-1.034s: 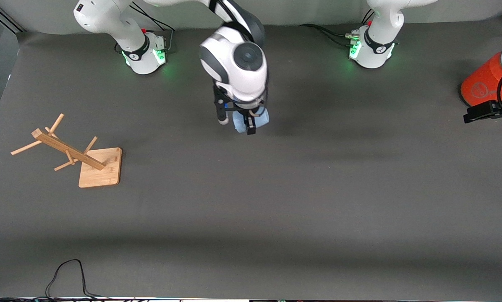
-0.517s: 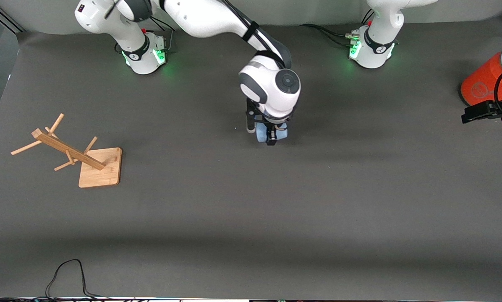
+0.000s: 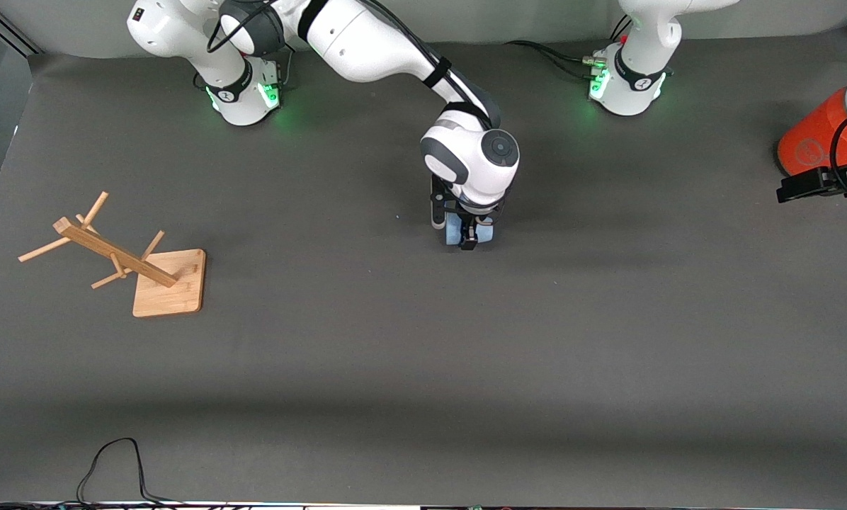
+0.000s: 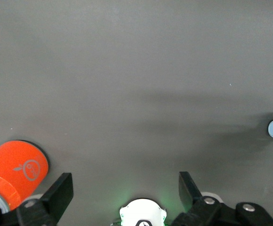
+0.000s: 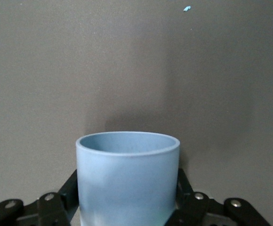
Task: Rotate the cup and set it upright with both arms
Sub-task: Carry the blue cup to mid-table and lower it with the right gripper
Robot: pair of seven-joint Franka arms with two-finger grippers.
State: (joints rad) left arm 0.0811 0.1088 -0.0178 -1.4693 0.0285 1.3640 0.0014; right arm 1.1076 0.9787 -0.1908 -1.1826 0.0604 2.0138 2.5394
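The right gripper pinches the cup by its lower body over mid-counter. It looks light, stiff and smooth (plastic, likely slippery), so the wall suits a grip. The left gripper waits spread by the can.

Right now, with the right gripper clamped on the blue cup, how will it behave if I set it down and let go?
The cup looks like stiff matte plastic: its rim stays round in the right gripper, so it probably won't crush. It looks small and hollow, likely light. Its wall is smooth and round, so it could slip in the grip, or roll if released on its side.
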